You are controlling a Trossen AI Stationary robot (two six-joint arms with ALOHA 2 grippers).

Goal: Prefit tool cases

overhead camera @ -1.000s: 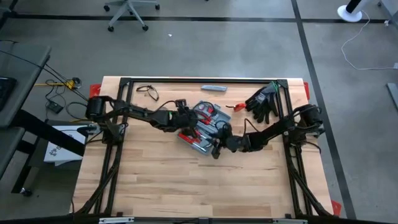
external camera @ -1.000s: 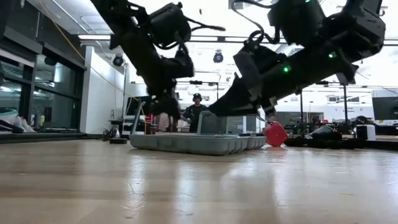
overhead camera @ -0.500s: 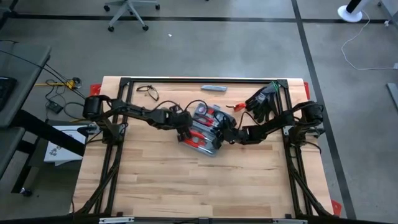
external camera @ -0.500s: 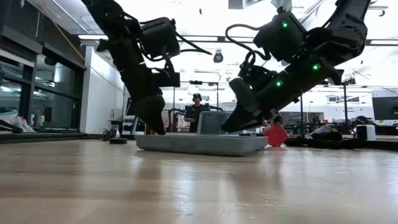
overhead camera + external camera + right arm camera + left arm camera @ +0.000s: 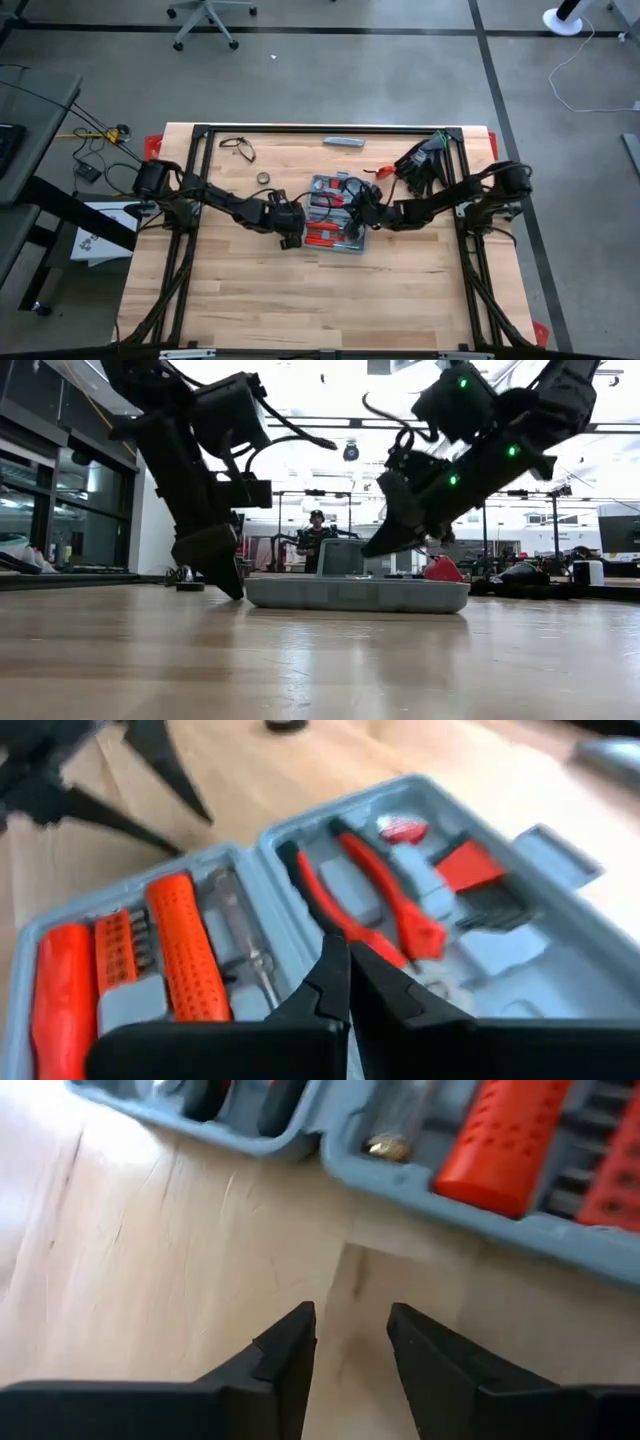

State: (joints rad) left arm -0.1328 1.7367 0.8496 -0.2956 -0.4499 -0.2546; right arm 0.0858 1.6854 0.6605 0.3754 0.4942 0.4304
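The tool case [image 5: 335,212] now lies opened flat mid-surface, so prefitting can begin: the left hand [image 5: 291,238] has backed off, fingers spread and empty, while the right hand [image 5: 358,216] has pressed together, empty, over the case.

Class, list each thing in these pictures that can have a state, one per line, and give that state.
tool case: lid open, lying flat on the table, red-handled tools in its slots.
left gripper: open, empty, just beside the case's edge.
right gripper: shut, holding nothing, over the open case.
black gloves: lying loose near the table's right edge.
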